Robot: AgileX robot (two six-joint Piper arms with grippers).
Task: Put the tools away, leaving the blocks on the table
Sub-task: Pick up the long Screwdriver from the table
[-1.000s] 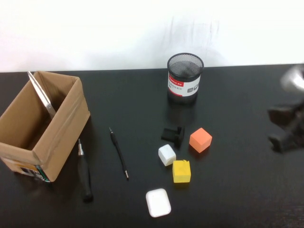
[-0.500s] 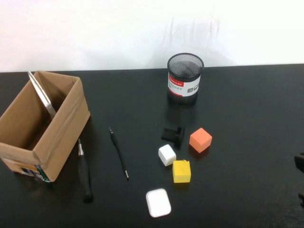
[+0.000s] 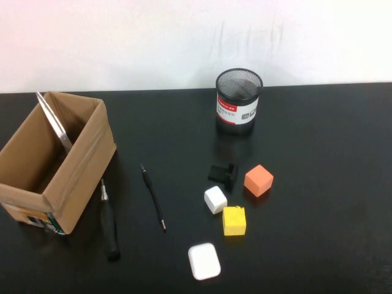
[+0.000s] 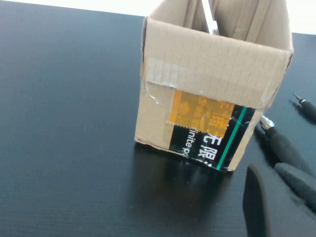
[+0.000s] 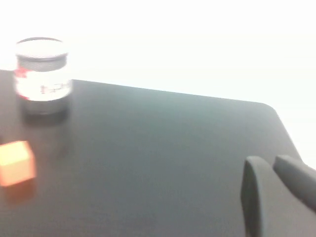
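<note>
The steel scissors [image 3: 52, 124] stand blade-up inside the cardboard box [image 3: 82, 168]; their red handles are hidden. A blade also shows in the left wrist view [image 4: 210, 19]. The black-handled screwdriver [image 3: 109, 223] lies right beside the box, and the thin black rod [image 3: 153, 197] lies further right. The orange block [image 3: 258, 180], yellow block [image 3: 234, 221] and white block [image 3: 215, 199] sit mid-table. Neither gripper shows in the high view. My left gripper [image 4: 270, 172] is shut and empty, near the box's front corner and the screwdriver [image 4: 282, 143]. My right gripper [image 5: 269, 161] is shut and empty over bare table, far from the orange block [image 5: 17, 163].
A black mesh pen holder [image 3: 239, 101] stands at the back of the table, also in the right wrist view [image 5: 42, 74]. A small black clip [image 3: 223, 173] lies by the blocks. A white rounded case [image 3: 204, 261] lies near the front edge.
My right arm, at the right edge of the high view a second ago, has drawn back down and out of that view. Nothing on the table has moved.
</note>
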